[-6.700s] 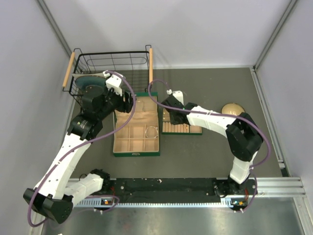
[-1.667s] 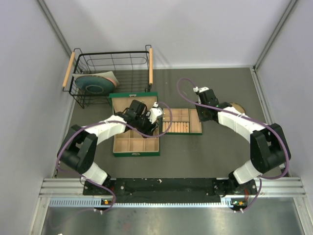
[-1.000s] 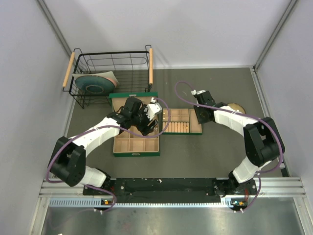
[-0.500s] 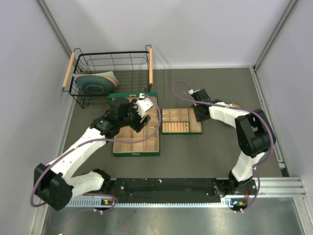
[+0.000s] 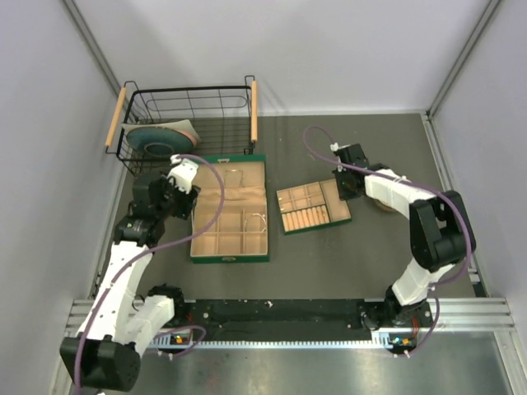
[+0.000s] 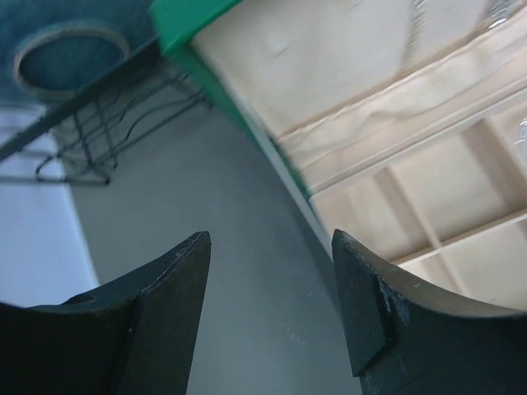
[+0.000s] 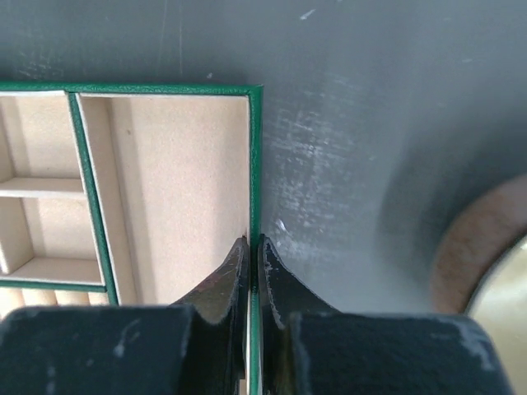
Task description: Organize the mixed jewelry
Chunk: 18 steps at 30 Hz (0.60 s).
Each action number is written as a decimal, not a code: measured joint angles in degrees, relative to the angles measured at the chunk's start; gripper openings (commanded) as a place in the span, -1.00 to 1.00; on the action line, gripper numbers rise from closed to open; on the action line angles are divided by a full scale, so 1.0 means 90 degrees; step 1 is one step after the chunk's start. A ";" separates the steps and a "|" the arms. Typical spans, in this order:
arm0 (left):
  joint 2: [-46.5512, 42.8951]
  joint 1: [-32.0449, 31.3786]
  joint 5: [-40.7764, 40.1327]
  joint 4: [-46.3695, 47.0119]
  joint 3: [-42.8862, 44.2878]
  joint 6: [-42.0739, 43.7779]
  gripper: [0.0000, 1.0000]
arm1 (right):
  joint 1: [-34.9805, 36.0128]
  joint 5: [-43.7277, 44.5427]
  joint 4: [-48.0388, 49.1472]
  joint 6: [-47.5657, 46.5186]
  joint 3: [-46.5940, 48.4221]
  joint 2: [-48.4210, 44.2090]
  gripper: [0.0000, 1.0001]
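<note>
2 changes since half a second ago: my left gripper has pulled off the big green box and now hangs over the table just left of it, fingers wide apart, holding nothing. The small tray has swung askew, its right wall pinched between the closed fingers of my right gripper. The silver bracelet lies in a right-hand compartment of the big green box.

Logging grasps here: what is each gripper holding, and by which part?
The right gripper pinches the small green tray by its side wall; the left gripper is open, holding nothing.
</note>
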 measured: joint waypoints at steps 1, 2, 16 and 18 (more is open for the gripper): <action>-0.0036 0.0202 0.0022 -0.0044 -0.0034 0.0066 0.31 | -0.0019 -0.0010 -0.0080 0.0000 0.0000 -0.0141 -1.00; -0.0051 0.0454 0.0049 -0.0131 -0.0058 0.0131 0.31 | -0.0044 -0.0010 -0.0138 -0.0002 0.0000 -0.0274 -1.00; 0.0845 0.2693 0.1144 -0.1345 -0.0138 0.2463 0.29 | -0.0046 -0.0260 -0.1090 -0.0109 0.0036 -0.1906 -1.00; 0.0916 0.2715 0.1265 -0.1423 -0.0267 0.2742 0.29 | -0.0044 -0.0403 -0.1241 -0.0129 0.0039 -0.2025 -1.00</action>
